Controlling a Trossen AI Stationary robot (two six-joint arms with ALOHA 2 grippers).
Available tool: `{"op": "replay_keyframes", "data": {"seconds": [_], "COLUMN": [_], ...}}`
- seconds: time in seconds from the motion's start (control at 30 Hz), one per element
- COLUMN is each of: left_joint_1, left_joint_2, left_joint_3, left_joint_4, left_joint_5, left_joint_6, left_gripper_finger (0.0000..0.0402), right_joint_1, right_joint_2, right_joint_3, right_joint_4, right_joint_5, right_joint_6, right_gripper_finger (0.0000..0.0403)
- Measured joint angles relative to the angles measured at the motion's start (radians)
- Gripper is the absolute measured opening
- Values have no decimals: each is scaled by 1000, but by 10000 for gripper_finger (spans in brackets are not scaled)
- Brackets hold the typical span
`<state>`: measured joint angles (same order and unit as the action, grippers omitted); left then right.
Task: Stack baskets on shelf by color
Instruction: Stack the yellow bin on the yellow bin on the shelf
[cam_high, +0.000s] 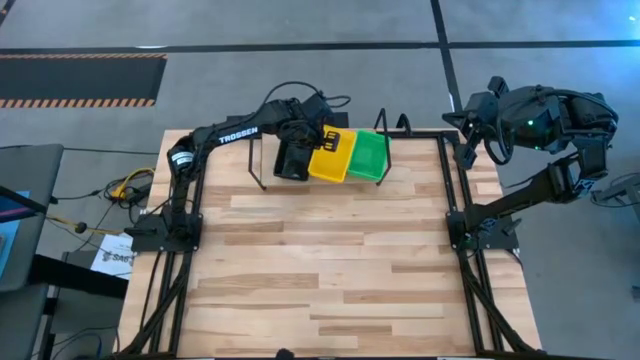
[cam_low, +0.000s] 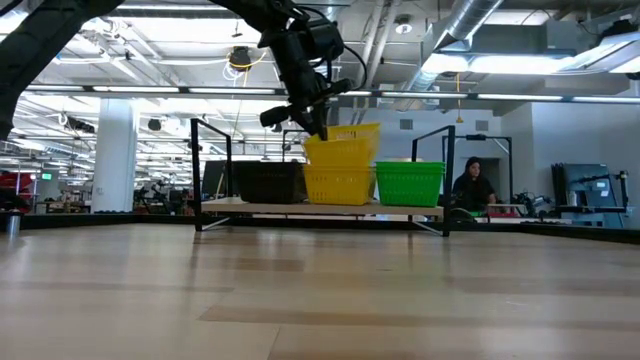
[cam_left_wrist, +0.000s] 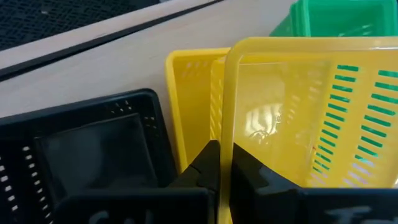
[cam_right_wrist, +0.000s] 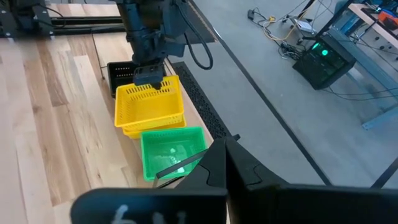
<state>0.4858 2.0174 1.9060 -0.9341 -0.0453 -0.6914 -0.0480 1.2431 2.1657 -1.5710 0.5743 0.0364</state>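
Holding a yellow basket (cam_low: 343, 146) by its rim, tilted, above the yellow stack (cam_low: 339, 184) on the shelf (cam_low: 320, 209).
Left to right: black baskets (cam_low: 268, 182), left gripper (cam_low: 318, 128) clamped on the rim, green baskets (cam_low: 409, 183); right gripper (cam_high: 470, 118) closed, beyond the table's far right corner.
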Motion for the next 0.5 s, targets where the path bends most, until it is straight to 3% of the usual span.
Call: {"op": "replay_keyframes", "data": {"seconds": [0.3,0.5], "left_joint_1": [-2,-5], "left_joint_2": [40,47], "left_joint_3": [0,0], "left_joint_4": [-53,-32], "left_joint_5": [37,-8], "left_joint_6": [15,35], "left_gripper_finger": [0,0], "right_joint_1": [0,0], "right_joint_2": [0,0], "right_joint_3": [0,0], "right_joint_4": [0,0], "right_joint_5": [1,2], "right_joint_6": [0,1], "right_gripper_finger": [5,5]}}
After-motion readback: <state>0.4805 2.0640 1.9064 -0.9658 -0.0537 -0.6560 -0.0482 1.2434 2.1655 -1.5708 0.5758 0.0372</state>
